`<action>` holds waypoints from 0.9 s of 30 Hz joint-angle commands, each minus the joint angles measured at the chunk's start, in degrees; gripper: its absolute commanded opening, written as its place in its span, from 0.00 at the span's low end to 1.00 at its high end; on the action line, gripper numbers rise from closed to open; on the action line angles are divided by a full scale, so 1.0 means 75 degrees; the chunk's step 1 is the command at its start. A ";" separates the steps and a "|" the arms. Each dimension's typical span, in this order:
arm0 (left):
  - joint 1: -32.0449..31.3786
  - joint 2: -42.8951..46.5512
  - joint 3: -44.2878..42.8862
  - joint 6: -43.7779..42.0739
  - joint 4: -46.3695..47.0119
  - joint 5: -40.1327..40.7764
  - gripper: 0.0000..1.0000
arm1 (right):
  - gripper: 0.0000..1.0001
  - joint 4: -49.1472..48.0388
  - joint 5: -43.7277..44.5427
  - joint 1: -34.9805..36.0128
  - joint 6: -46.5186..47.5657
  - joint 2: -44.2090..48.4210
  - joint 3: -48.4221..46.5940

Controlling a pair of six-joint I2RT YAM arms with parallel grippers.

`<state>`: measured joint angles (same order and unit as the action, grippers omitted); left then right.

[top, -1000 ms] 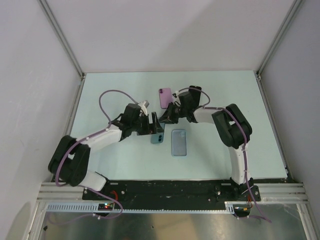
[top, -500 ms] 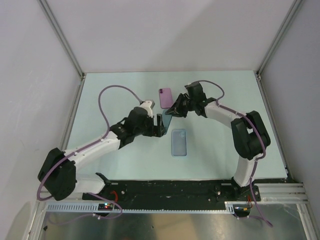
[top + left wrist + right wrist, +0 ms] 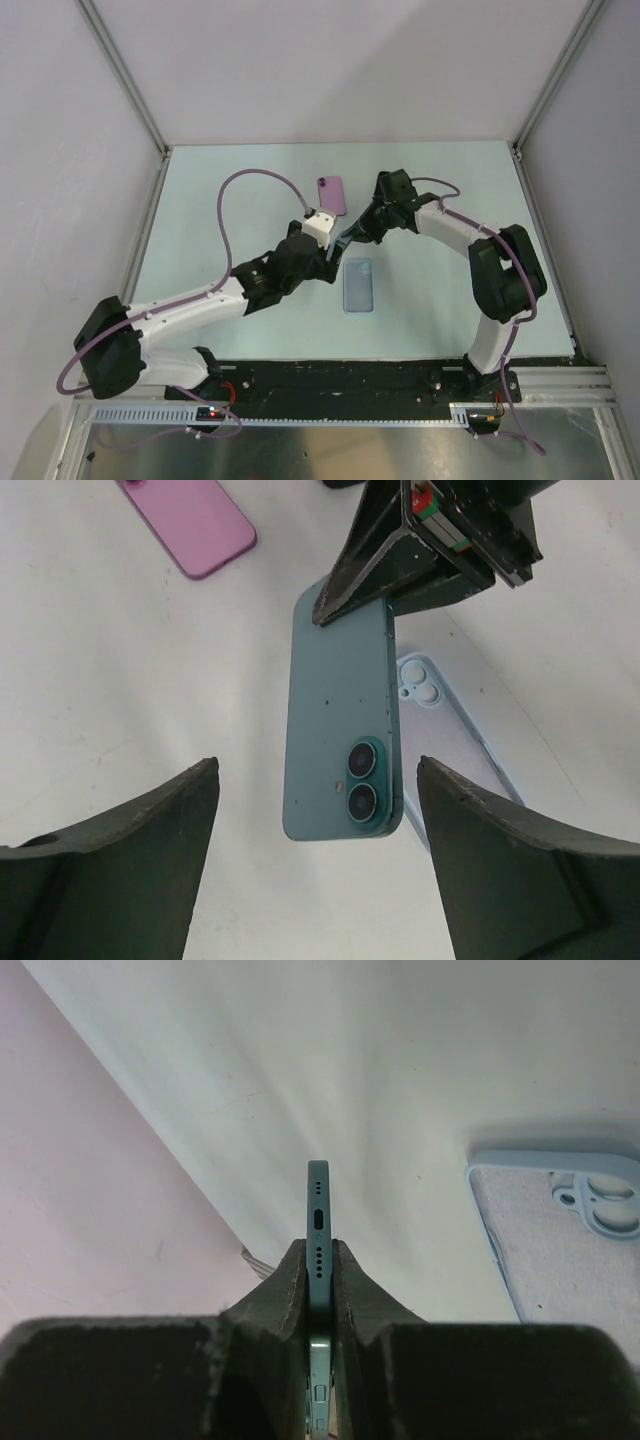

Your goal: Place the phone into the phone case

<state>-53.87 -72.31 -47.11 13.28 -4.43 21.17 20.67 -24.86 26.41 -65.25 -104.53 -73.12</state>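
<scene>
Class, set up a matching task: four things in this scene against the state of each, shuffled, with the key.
Column 1
1 teal phone
2 pink phone
3 phone case
4 left gripper

Column 2
A open, holding nothing
B lying empty, interior up
C pinched in the right gripper
D lying flat, farthest back on the table

Pairs: 1-C, 2-D, 3-B, 4-A
</scene>
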 commanded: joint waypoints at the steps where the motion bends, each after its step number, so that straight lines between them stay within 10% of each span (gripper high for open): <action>1: -0.0105 -0.0102 -0.0062 -0.0857 0.0863 0.0278 0.81 | 0.00 0.0300 -0.0229 -0.0100 -0.0500 0.0668 -0.0315; 27: -0.0702 -0.0812 0.0161 -0.3229 0.2067 0.1182 0.57 | 0.00 0.1404 -0.2128 -0.0415 -0.0129 -0.0095 -0.1161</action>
<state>-57.52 -77.30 -46.33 -5.30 6.83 25.15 29.78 -34.92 23.75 -67.26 -104.27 -78.28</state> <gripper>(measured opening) 0.610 0.126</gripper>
